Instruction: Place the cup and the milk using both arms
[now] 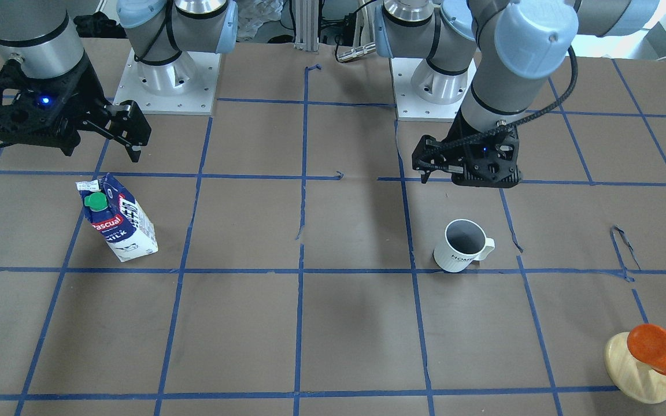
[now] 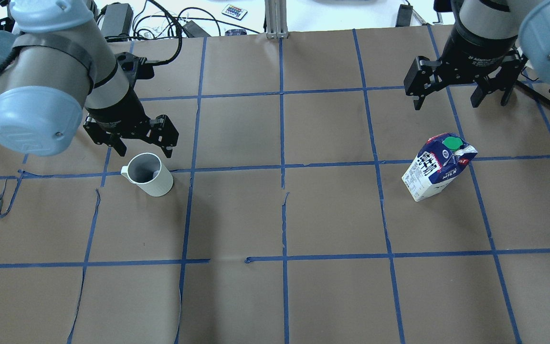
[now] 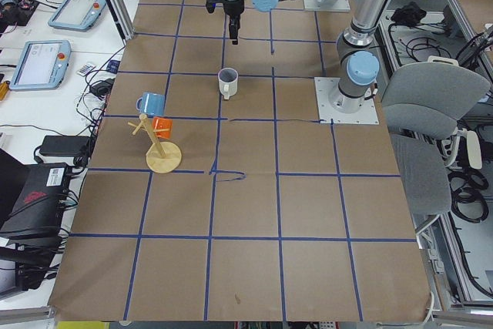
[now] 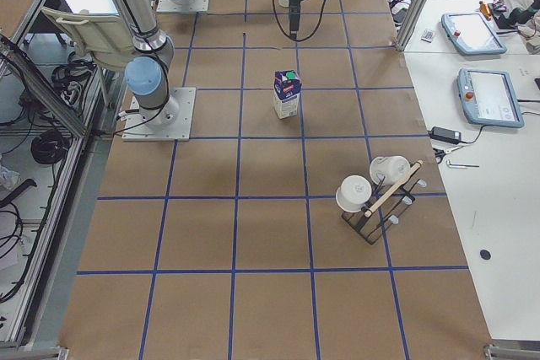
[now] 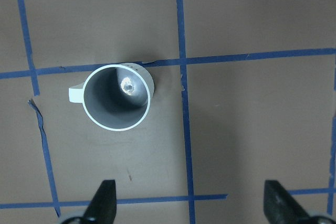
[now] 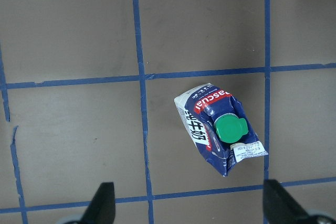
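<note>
Two wide-open, empty grippers hover: left gripper (image 5: 190, 203) near the cup (image 5: 113, 106), right gripper (image 6: 189, 203) near the milk (image 6: 218, 129), touching neither.

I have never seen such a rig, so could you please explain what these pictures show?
This is a robot with a left arm and a right arm bolted to a table. Each arm ends in a black two-finger gripper. One picture looks from across the table, one from above and behind the robot, two from the table's ends, and two from cameras on the wrists, looking straight down. On the table stand a white cup, near the left gripper, and the milk, near the right gripper. Both grippers are open and hold nothing. A wooden mug stand and a rack sit at the table's ends.
</note>
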Controlling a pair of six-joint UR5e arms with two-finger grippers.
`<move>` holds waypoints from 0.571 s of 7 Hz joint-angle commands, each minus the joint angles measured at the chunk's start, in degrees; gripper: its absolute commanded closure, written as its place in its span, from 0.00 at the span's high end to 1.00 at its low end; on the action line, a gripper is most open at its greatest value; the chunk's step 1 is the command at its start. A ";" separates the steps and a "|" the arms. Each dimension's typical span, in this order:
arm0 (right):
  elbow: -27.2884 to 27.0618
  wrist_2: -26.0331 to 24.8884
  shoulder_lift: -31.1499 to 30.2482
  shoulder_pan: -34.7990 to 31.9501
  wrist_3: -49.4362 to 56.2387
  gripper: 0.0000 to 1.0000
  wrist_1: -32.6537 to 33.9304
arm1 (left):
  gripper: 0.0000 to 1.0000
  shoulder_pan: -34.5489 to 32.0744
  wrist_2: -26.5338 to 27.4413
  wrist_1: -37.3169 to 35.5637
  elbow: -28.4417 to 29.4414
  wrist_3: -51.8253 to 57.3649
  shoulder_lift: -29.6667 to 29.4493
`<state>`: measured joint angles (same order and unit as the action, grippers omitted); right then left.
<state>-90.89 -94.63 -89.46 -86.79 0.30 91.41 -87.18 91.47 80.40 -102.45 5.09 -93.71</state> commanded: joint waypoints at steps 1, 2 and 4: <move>-1.83 -2.31 0.16 2.49 0.93 1.00 0.79 | 1.00 3.59 -0.50 -6.52 -3.01 1.93 -3.83; -2.01 -2.75 0.16 3.20 1.10 1.00 0.70 | 0.99 3.51 -0.42 -8.84 -3.28 2.02 -6.37; -2.28 -2.14 1.03 3.20 5.91 1.00 0.70 | 0.92 1.58 -0.42 -13.31 -3.37 2.11 -9.46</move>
<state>-92.99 -96.82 -89.05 -83.72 3.49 92.10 -84.56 91.05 70.39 -105.68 7.09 -101.11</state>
